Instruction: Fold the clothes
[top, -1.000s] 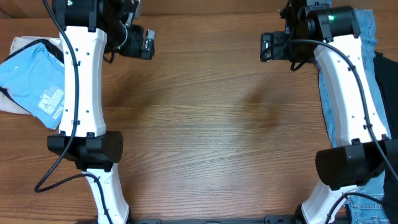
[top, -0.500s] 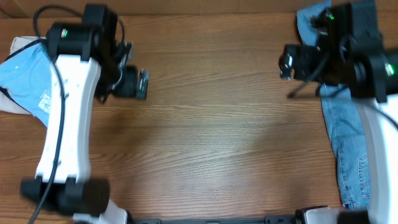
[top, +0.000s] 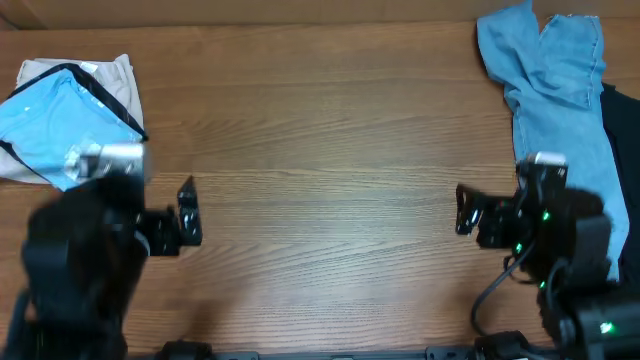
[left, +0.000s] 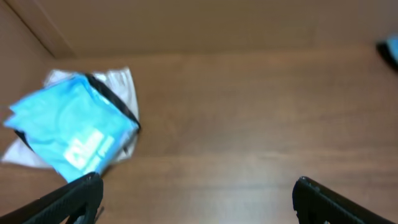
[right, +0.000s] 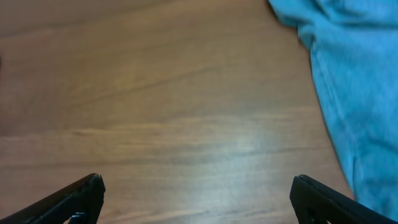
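T-shirt (top: 40, 135) far left on table (top: 320, 130); jeans (top: 560, 90) far right, well apart.

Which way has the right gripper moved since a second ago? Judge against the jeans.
Yes. The right gripper pulled back from level with the top end of the jeans toward the near edge of the table.

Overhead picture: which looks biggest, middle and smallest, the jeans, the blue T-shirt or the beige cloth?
1. jeans
2. blue T-shirt
3. beige cloth, though it is partly hidden beneath the T-shirt.
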